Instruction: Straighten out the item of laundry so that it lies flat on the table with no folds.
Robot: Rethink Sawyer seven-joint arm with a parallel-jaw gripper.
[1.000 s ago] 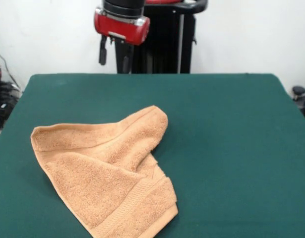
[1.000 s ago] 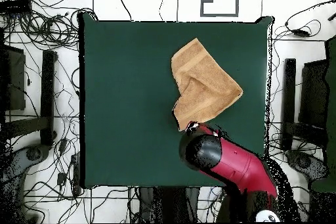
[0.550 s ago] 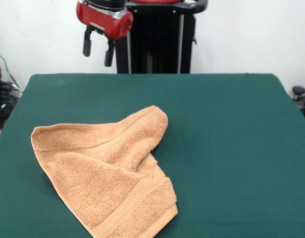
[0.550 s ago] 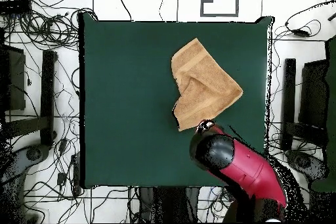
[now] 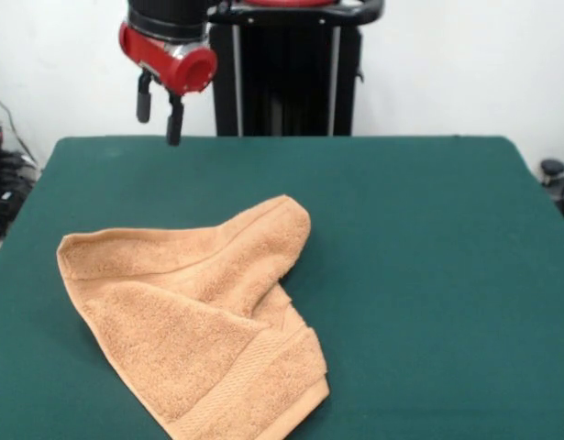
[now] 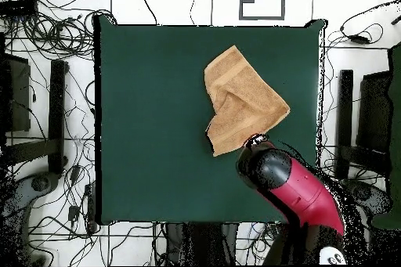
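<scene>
Towel (image 5: pixel 194 312) crumpled on the green table (image 5: pixel 419 275), folded over itself, near one side. Gripper (image 5: pixel 160 108) up high beyond it, jaws spread, holding nothing. Could pinch two layers at once and drag the fold along. Could miss the edge too.

Towel (image 5: pixel 194 312) near corner cut by bottom edge; label unseen.

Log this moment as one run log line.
towel: folded over, not flat | tool: open, empty, raised above table by towel's far edge | contact: none
</scene>
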